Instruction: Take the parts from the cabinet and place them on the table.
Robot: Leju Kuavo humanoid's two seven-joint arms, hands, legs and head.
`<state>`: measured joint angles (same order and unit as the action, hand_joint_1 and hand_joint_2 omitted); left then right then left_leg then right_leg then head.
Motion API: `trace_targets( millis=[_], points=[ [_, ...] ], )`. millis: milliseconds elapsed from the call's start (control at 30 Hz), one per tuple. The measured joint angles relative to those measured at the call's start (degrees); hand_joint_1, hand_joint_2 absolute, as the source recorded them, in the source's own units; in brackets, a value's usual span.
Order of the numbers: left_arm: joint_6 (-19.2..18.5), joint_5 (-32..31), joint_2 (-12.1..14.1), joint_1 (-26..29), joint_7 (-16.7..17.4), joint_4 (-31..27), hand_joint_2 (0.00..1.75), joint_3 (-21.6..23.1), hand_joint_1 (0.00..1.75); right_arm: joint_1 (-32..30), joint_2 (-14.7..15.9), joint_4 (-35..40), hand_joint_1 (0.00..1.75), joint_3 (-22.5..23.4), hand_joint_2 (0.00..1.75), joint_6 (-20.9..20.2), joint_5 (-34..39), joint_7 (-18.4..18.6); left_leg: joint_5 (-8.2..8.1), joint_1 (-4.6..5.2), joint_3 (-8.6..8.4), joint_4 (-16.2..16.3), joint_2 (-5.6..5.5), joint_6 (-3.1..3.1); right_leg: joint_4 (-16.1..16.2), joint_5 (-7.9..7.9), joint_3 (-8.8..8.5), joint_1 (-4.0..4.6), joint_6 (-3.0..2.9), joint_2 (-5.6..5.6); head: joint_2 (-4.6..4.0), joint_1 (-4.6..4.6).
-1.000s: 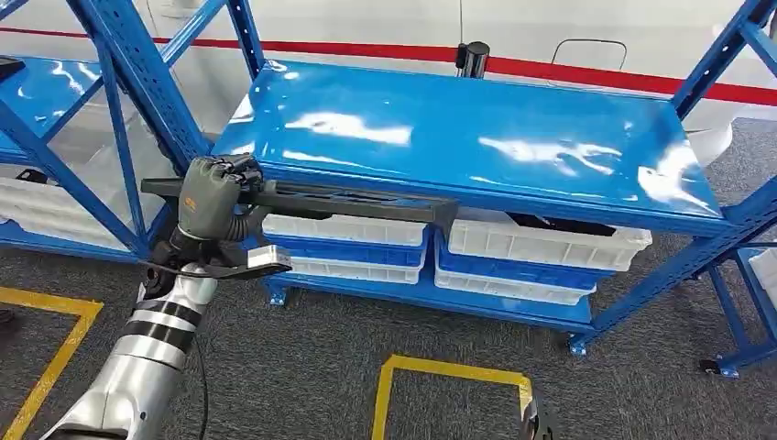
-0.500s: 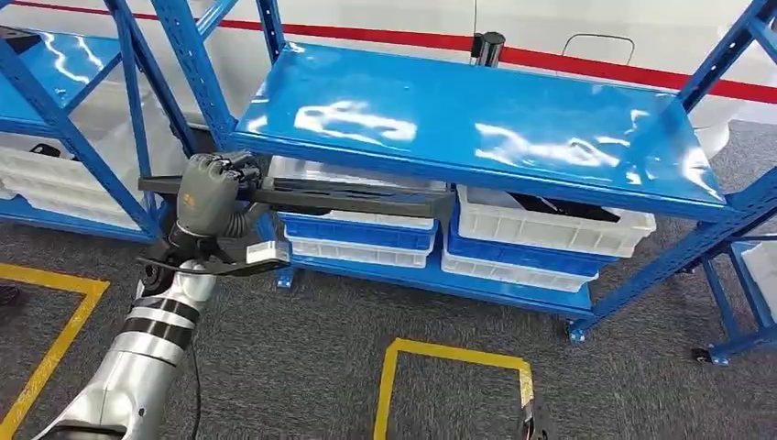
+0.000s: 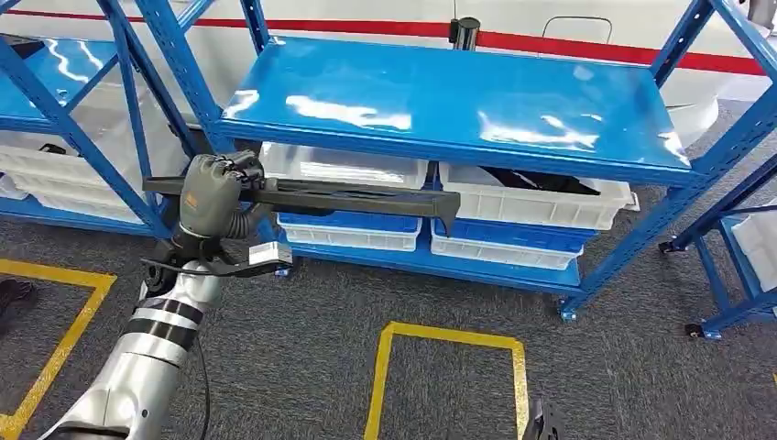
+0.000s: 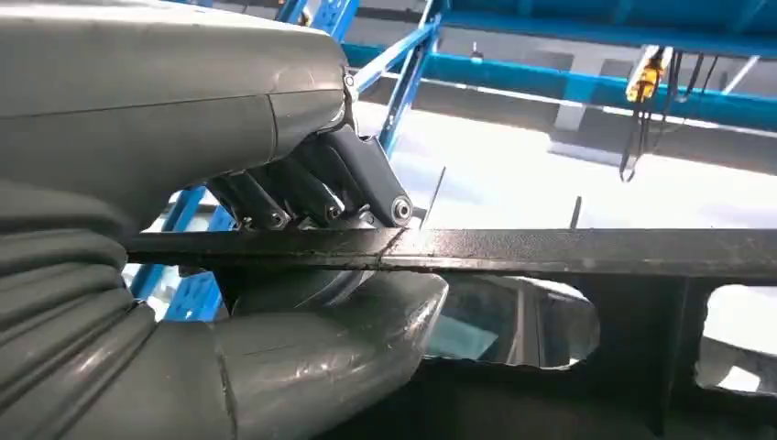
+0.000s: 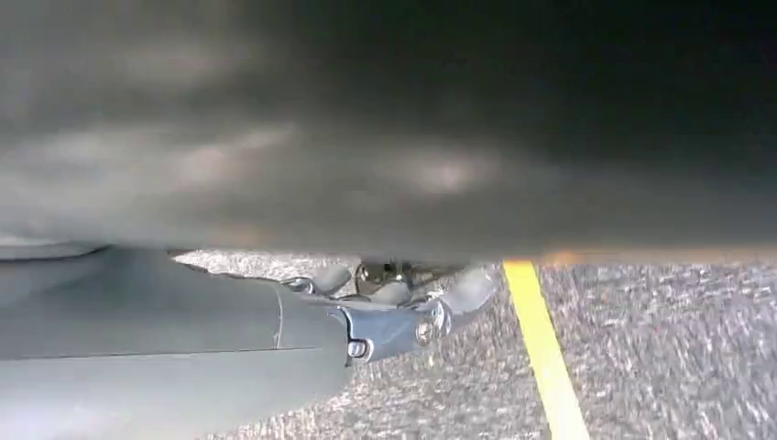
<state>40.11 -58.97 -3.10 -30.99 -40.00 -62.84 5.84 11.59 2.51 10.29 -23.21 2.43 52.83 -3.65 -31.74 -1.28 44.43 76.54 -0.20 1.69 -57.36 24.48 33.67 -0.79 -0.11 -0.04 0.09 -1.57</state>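
Blue shelf top (image 3: 458, 101) upper centre is bare, open from above. Left robot hand (image 3: 213, 188) with long black part (image 3: 348, 197) sits mid-left, hemmed by blue uprights (image 3: 179, 73). White bins (image 3: 531, 203) fill the gap below.

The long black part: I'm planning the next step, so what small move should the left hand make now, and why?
Probably keep the grip and carry it level, away from the rack. The left hand holds the long black part near one end, fingers wrapped over its flat edge. Its free end juts out in front of the white bins under the blue shelf, so swinging toward the rack could hit it.
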Motion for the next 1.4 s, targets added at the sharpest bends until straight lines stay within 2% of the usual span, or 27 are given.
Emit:
trace_targets(
  millis=[33, 100, 133, 167, 267, 300, 367, 467, 500, 567, 633, 667, 700, 800, 833, 900, 967, 1000, 1033, 1100, 1133, 1167, 1233, 1300, 1333, 1367, 1400],
  points=[
    [0.0, -0.1, 0.0, 0.0, 0.0, 0.2, 1.75, 0.0, 1.75, -0.1, 0.0, 0.0, 0.0, 0.0, 0.0, 0.0, 0.0, -0.1, 0.96, 0.0, -1.62, -1.5, 0.0, -0.09, -0.1, -0.23, 0.39, 0.02, 0.12, 0.02, 0.0, 0.0],
    [0.0, -0.4, -0.3, -0.2, 0.0, 0.2, 1.75, 0.0, 1.75, -0.2, 0.0, 0.0, 0.0, 0.0, 0.0, 0.0, 0.0, -0.5, 4.3, 0.02, -8.41, -10.9, 0.0, -0.53, -0.4, -0.53, 0.93, 0.03, 0.39, 0.08, 0.0, -0.04],
    [0.0, -0.5, -0.3, -0.4, 0.0, 0.2, 1.75, 0.0, 1.75, -0.2, 0.1, 0.0, 0.0, 0.0, 0.0, 0.0, 0.0, -0.7, 4.4, 0.09, -11.32, -15.9, -0.04, -0.92, -0.8, -0.57, 1.14, 0.03, 0.46, 0.07, 0.0, -0.04],
    [0.0, -0.5, -0.4, -0.5, 0.0, 0.2, 1.75, 0.0, 1.75, -0.2, 0.2, 0.0, 0.0, 0.1, 0.0, 0.0, 0.1, -1.0, 3.43, 0.31, -12.17, -16.8, -0.08, -1.14, -0.8, -0.78, 1.64, 0.17, 0.78, 0.03, 0.0, 0.0],
    [0.0, -1.1, -0.6, -0.6, 0.0, 0.3, 1.75, 0.0, 1.75, -0.3, 0.4, 0.0, 0.0, 0.4, 0.0, -0.1, 0.5, -1.2, 4.72, 1.14, -11.51, -16.9, -0.12, -1.89, -0.7, -1.63, 1.87, -0.02, 2.07, -0.01, 0.0, -0.11],
    [0.0, -1.4, -0.8, -0.6, 0.0, 0.3, 1.75, 0.0, 1.75, -0.5, 0.7, 0.0, 0.0, 0.5, 0.0, -0.1, 0.6, -1.2, 5.4, 0.87, -11.4, -17.7, -0.01, -2.7, -0.6, -1.94, 1.99, 0.54, 2.58, 0.11, 0.0, -0.26],
    [0.0, -1.7, -1.3, -1.0, 0.0, 0.3, 1.75, -0.1, 1.75, -0.9, 0.7, 0.0, 0.0, 0.7, 0.0, -0.2, 0.5, -1.2, 6.55, 0.32, -10.82, -18.3, 0.18, -3.97, -3.1, 0.96, 3.73, 0.21, 2.16, 0.04, 0.0, -0.04],
    [0.0, -1.7, -1.5, -1.0, 0.0, 0.3, 1.75, -0.3, 1.75, -1.3, 0.9, 0.0, 0.0, 1.0, 0.0, -0.2, 0.7, -1.7, 7.73, 0.23, -9.06, -18.3, 0.26, -3.97, -15.3, 7.2, 8.13, -0.2, 2.04, 0.03, 0.0, 0.13],
    [0.0, -1.6, -1.5, -0.9, 0.0, 0.4, 1.75, -0.6, 1.75, -1.8, 1.0, 0.0, 0.0, 1.1, 0.0, -0.2, 0.9, -1.9, 8.24, 0.17, -8.38, -18.3, 0.28, -3.77, -18.7, 8.14, 9.0, -0.38, 2.6, 0.03, 0.0, 0.13],
    [0.0, -1.3, -1.4, -0.6, 0.0, 0.4, 1.75, -1.0, 1.75, -2.7, 1.2, 0.0, 0.0, 1.4, 0.0, -0.2, 1.1, -2.2, 8.88, -0.14, -7.53, -18.3, 0.27, -3.29, -16.2, 6.55, 6.64, -0.78, 3.98, 0.01, 0.0, 0.13],
    [0.0, -1.0, -1.3, -0.4, 0.0, 0.4, 1.75, -1.4, 1.75, -3.3, 1.5, 0.0, 0.0, 1.7, 0.0, -0.2, 1.2, -2.5, 9.56, -0.71, -6.82, -18.1, 0.23, -2.33, -4.7, 3.0, -0.66, -1.54, 5.86, -0.07, 0.0, 0.15],
    [0.0, -0.9, -1.3, -0.5, 0.0, 0.4, 1.75, -1.6, 1.75, -3.3, 1.3, 0.0, 0.0, 1.9, 0.0, -0.3, 1.3, -2.7, 9.81, -0.33, -6.41, -18.1, 0.23, -1.89, -0.5, 3.41, -3.08, -1.76, 6.22, -0.01, 0.0, 0.54],
    [0.0, -0.8, -1.2, -0.5, 0.0, 0.3, 1.75, -1.8, 1.75, -3.5, 1.5, 0.0, 0.0, 1.9, 0.0, -0.5, 1.5, -3.0, 10.35, -0.18, -6.09, -18.1, 0.27, -1.33, -0.1, 3.17, -3.57, -0.96, 5.27, 0.92, 0.02, 0.48],
    [0.0, -0.7, -1.1, -0.2, 0.0, 0.2, 1.75, -1.9, 1.75, -4.1, 1.5, 0.0, 0.0, 2.4, 0.0, -0.6, 1.7, -3.3, 11.54, -0.1, -6.08, -18.4, 0.0, -0.71, -0.7, 2.85, -2.64, -0.96, 4.73, 0.78, 0.0, 0.35],
    [0.0, -0.7, -0.9, -0.1, 0.0, 0.2, 1.75, -2.1, 1.75, -4.3, 1.5, 0.0, 0.0, 2.6, 0.0, -0.7, 1.8, -3.4, 10.97, -0.38, -5.6, -18.2, 0.16, -0.36, -0.5, 2.3, -2.29, -1.6, 3.7, 0.55, 0.0, 0.26],
    [0.0, -0.7, -0.7, -0.2, 0.0, 0.2, 1.75, -2.4, 1.75, -4.3, 1.5, 0.0, 0.0, 2.8, 0.0, -0.7, 1.8, -3.4, 6.22, -0.34, -4.15, -13.7, 0.28, -0.31, -0.6, 1.67, -1.57, -1.4, 2.55, 0.5, 0.0, 0.02],
    [0.0, -0.7, -0.7, -0.1, 0.0, 0.2, 1.75, -2.5, 1.75, -4.3, 1.6, 0.0, 0.0, 2.8, 0.0, -0.7, 1.9, -3.4, 0.58, -0.16, -0.9, -3.8, 0.16, -0.36, -0.6, 1.04, -0.69, -0.84, 1.58, 0.43, 0.0, -0.04],
    [0.0, -0.7, -0.6, 0.0, 0.0, 0.2, 1.75, -2.6, 1.75, -4.3, 1.6, 0.0, 0.0, 2.9, 0.0, -0.7, 1.9, -3.4, -0.89, -0.1, 0.13, 0.1, 0.14, -0.48, -0.6, 0.83, -0.28, -0.51, 1.26, 0.41, 0.0, -0.02],
    [0.0, -0.7, -0.6, 0.1, 0.0, 0.2, 1.75, -2.6, 1.75, -4.4, 1.6, 0.0, 0.0, 2.9, 0.0, -0.7, 1.9, -3.4, -0.68, 0.03, -0.24, 1.0, 0.13, -0.75, -0.7, 0.64, 0.02, -0.23, 1.03, 0.42, 0.0, -0.04],
    [0.0, -0.7, -0.5, 0.0, 0.0, 0.2, 1.75, -2.6, 1.75, -4.3, 1.6, 0.0, 0.0, 2.9, 0.0, -0.8, 1.8, -3.4, 2.54, 0.3, -4.52, -4.6, 0.06, -1.64, -0.8, 0.45, 0.23, 0.18, 0.95, 0.47, 0.0, -0.09],
    [0.0, -0.7, -0.5, -0.1, 0.0, 0.2, 1.75, -2.6, 1.75, -4.3, 1.6, 0.0, 0.0, 2.9, 0.0, -0.9, 1.7, -3.5, 4.97, 0.61, -8.16, -10.5, -0.03, -2.43, -0.9, 0.45, 0.17, 0.43, 0.96, 0.51, 0.0, -0.07],
    [0.0, -0.7, -0.5, -0.4, 0.0, 0.2, 1.75, -2.6, 1.75, -4.2, 1.5, 0.0, 0.0, 2.9, 0.0, -1.1, 1.7, -3.7, 5.37, 0.97, -10.4, -14.9, -0.18, -3.39, -0.9, 0.44, 0.16, 0.46, 0.97, 0.48, 0.0, 0.04],
    [0.0, -0.6, -0.5, -0.5, 0.0, 0.1, 1.75, -2.6, 1.75, -3.9, 1.5, 0.1, 0.0, 3.1, 0.0, -1.2, 1.7, -4.0, 5.11, 1.42, -11.4, -16.6, -0.02, -3.52, -1.0, -0.01, 0.7, 0.4, 1.64, 0.31, 0.0, 0.13],
    [0.0, -0.6, -0.5, -0.5, 0.0, 0.1, 1.75, -2.6, 1.75, -3.6, 1.5, 0.1, 0.0, 3.3, 0.0, -1.2, 1.7, -4.1, 5.83, 1.96, -11.03, -16.7, -0.18, -3.67, -0.4, -0.69, 0.94, -0.31, 2.66, 0.31, 0.0, -0.04],
    [0.0, -0.6, -0.5, -0.6, 0.0, 0.1, 1.75, -2.6, 1.75, -3.6, 1.6, 0.1, 0.0, 3.4, 0.0, -1.2, 1.7, -4.1, 6.72, 1.96, -11.01, -17.4, -0.03, -3.96, -0.1, -1.07, 0.88, -0.05, 3.22, 0.44, 0.0, -0.24],
    [0.0, -0.6, -0.6, -1.0, 0.0, 0.1, 1.75, -2.6, 1.75, -3.6, 1.8, 0.1, 0.0, 3.5, 0.0, -1.2, 1.7, -4.2, 6.89, 1.01, -12.16, -20.1, 0.07, -4.04, -0.3, -0.17, 1.82, -0.04, 3.19, 0.31, 0.0, -0.15],
    [0.0, -0.6, -0.8, -1.3, 0.0, 0.1, 1.75, -2.6, 1.75, -3.5, 1.8, 0.2, 0.0, 3.6, 0.0, -1.2, 1.7, -4.2, 7.41, 0.94, -11.85, -20.2, -0.06, -4.5, -2.1, 1.57, 2.86, 0.15, 3.06, 0.31, 0.0, 0.15]
  ],
)
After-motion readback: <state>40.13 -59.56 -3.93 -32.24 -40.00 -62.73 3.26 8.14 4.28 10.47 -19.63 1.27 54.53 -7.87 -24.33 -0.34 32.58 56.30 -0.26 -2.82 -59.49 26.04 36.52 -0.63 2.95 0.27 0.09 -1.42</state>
